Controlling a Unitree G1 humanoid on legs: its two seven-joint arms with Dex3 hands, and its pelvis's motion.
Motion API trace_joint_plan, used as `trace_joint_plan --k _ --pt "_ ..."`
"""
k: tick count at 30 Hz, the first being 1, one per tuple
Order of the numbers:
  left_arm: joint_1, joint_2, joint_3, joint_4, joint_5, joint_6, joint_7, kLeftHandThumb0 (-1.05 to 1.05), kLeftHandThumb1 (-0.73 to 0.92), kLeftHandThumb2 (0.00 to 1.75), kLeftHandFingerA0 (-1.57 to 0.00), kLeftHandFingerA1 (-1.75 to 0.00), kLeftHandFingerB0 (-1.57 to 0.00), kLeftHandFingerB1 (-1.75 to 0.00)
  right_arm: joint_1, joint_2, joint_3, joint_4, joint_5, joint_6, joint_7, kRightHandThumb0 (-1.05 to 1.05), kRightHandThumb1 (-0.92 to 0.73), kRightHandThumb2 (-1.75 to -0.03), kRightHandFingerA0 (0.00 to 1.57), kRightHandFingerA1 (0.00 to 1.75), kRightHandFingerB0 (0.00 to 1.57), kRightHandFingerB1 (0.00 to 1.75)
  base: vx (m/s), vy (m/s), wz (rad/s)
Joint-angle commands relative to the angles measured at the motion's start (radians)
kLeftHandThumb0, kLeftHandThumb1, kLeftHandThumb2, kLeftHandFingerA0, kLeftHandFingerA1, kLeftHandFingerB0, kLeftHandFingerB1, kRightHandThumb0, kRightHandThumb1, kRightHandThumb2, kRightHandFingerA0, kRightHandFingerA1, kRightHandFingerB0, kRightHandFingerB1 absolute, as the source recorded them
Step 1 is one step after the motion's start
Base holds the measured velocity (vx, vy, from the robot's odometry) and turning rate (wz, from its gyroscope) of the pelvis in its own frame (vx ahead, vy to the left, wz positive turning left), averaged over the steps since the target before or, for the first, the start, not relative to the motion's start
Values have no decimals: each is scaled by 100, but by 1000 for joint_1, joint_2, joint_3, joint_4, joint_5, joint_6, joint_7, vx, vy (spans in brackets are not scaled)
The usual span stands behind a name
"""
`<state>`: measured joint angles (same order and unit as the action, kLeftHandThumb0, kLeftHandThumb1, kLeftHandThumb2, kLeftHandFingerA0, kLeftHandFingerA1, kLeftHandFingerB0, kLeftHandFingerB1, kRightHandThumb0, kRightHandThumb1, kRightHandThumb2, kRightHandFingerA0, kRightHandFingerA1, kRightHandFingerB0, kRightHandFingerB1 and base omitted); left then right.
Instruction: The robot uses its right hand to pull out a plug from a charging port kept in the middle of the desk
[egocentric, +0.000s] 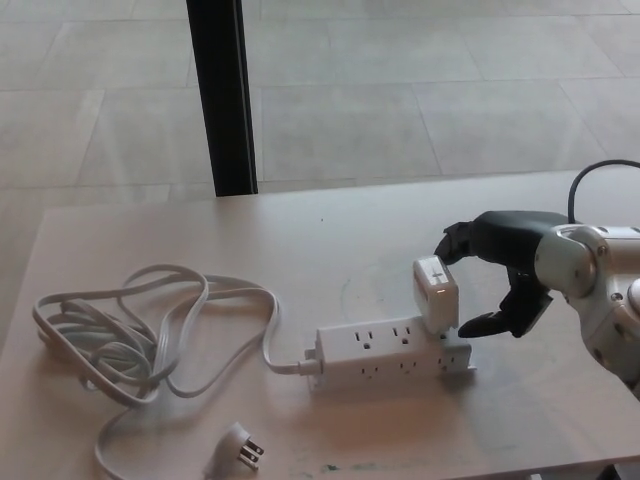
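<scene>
Pale tiled flooring and a black post (223, 95) are showing beyond the counter (150, 230), which is carrying a white power strip (390, 352) near its middle. A white charger block (436, 294) is sitting tilted in the strip's right-end socket. The right robot hand (493, 275) is spread open around the block, upper fingers (458, 240) just behind it, thumb (484, 324) apart to its right, gripping nothing. Risk: the unsecured strip is likely lifting with any pull, and the tilted block may be binding. The coiled cord (120, 335) and loose wall plug (238, 452) are lying clear.
</scene>
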<state>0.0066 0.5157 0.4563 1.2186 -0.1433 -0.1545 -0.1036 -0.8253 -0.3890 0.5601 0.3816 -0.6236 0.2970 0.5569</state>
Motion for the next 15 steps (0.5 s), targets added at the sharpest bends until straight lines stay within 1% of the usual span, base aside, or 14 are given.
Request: trace_joint_plan --k 1,2,3,5,6,7,8,9,10,11,12,13,14,15 --pt "3 16 3 0 -14 -29 0 -85 92 76 -79 -55 -63 -44 22 19 -3 -2 -3 -23 -9 -85 -44 -86 76 134 34 47 0 0 0" --pt "0 16 3 6 -13 -29 2 -85 92 75 -80 -55 -64 -44 24 16 -5 -2 -5 -28 -13 -85 -44 -86 78 136 35 47 0 0 0" --pt "1 15 3 8 -13 -32 1 -91 78 93 -76 -58 -59 -49 25 11 -4 -2 -9 -29 -14 -86 -45 -86 92 145 35 48 0 0 0" --pt "3 15 2 6 -12 -35 -2 -91 78 93 -76 -58 -59 -49 25 8 -4 -2 -13 -25 -12 -86 -45 -86 92 145 35 48 0 0 0" --pt "5 14 3 2 -14 -34 -4 -86 92 75 -78 -53 -64 -44 22 6 0 0 -21 -15 -6 -76 -50 -57 75 157 37 39 0 0 0" --pt "10 14 0 2 -11 -38 -6 -92 78 93 -75 -58 -60 -49 22 3 -1 10 -19 -16 -1 -75 -51 -56 74 150 36 39 0 0 0" --pt "10 15 -1 4 -9 -40 -5 -93 78 93 -75 -58 -59 -49 23 -1 -4 10 -19 -19 1 -75 -51 -56 75 149 35 39 0 0 0" --pt "10 14 0 1 -11 -38 -6 -86 92 76 -78 -56 -63 -45 23 -3 -5 13 -20 -21 -1 -75 -46 -60 72 150 35 40 0 0 0" --pt "10 12 1 -3 -13 -35 -2 -85 92 75 -78 -55 -64 -45 22 -7 -7 20 -19 -28 -3 -78 -41 -80 80 131 30 48 0 0 0" --pt "10 12 3 -2 -15 -34 -2 -86 92 75 -78 -54 -64 -44 19 -10 -8 27 -20 -33 -4 -77 -44 -62 71 145 32 41 0 0 0" --pt "10 12 2 0 -14 -36 -4 -88 92 74 -77 -53 -66 -45 18 -10 -9 30 -20 -36 -4 -78 -41 -80 82 132 29 48 0 0 0" --pt "10 12 2 0 -14 -37 -4 -88 92 74 -77 -53 -66 -45 18 -10 -10 31 -20 -38 -4 -78 -41 -80 82 132 29 48 0 0 0" --pt "11 12 4 -1 -18 -36 -12 -86 92 75 -75 -53 -62 -44 14 -6 -10 37 -22 -35 -4 -78 -41 -80 81 130 28 47 0 0 0" --pt "12 13 1 -1 -15 -40 -12 -88 92 75 -77 -53 -64 -45 8 -3 -8 44 -25 -35 -4 -76 -43 -62 74 146 30 40 0 0 0"
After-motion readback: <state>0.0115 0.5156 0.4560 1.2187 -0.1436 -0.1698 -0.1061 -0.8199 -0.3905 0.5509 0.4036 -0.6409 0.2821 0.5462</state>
